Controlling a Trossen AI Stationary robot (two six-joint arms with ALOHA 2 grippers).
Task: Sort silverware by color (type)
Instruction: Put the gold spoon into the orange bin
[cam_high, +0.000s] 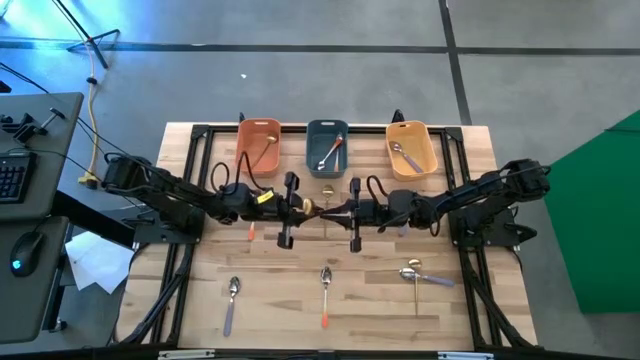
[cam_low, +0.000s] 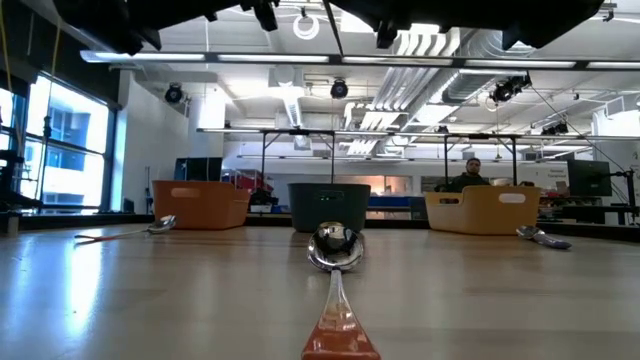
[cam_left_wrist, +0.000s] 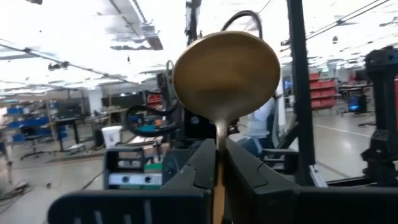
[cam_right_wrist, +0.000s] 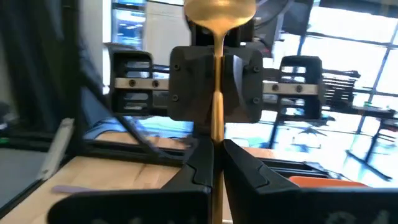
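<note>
A gold spoon (cam_left_wrist: 225, 68) is held between both grippers above the middle of the table, seen in the high view as a gold spot (cam_high: 307, 205). My left gripper (cam_left_wrist: 219, 155) and my right gripper (cam_right_wrist: 214, 155) face each other there, both shut on it. On the wood lie a lavender-handled spoon (cam_high: 232, 300), an orange-handled spoon (cam_high: 326, 295), and a gold and a lavender spoon crossed (cam_high: 415, 272). Another orange handle (cam_high: 250, 233) shows under the left arm. My left gripper pinches the gold spoon's shaft just below the bowl (cam_left_wrist: 219, 134) between its two fingers, coming level from the table's left. The bowl stands up past the fingers, and the spoon is lifted clear. My right gripper pinches the shaft farther down, toward the handle end (cam_right_wrist: 216, 127), between its two fingers, coming level from the table's right. The shaft runs up past the left gripper (cam_right_wrist: 214, 81) to the bowl (cam_right_wrist: 219, 12).
Three trays stand along the far edge: orange (cam_high: 243, 150) with a gold spoon, slate-blue (cam_high: 312, 150) with orange-handled spoons, yellow (cam_high: 430, 150) with a lavender-handled spoon. A black frame runs round the tabletop. A person sits in the room beyond (cam_low: 472, 172).
</note>
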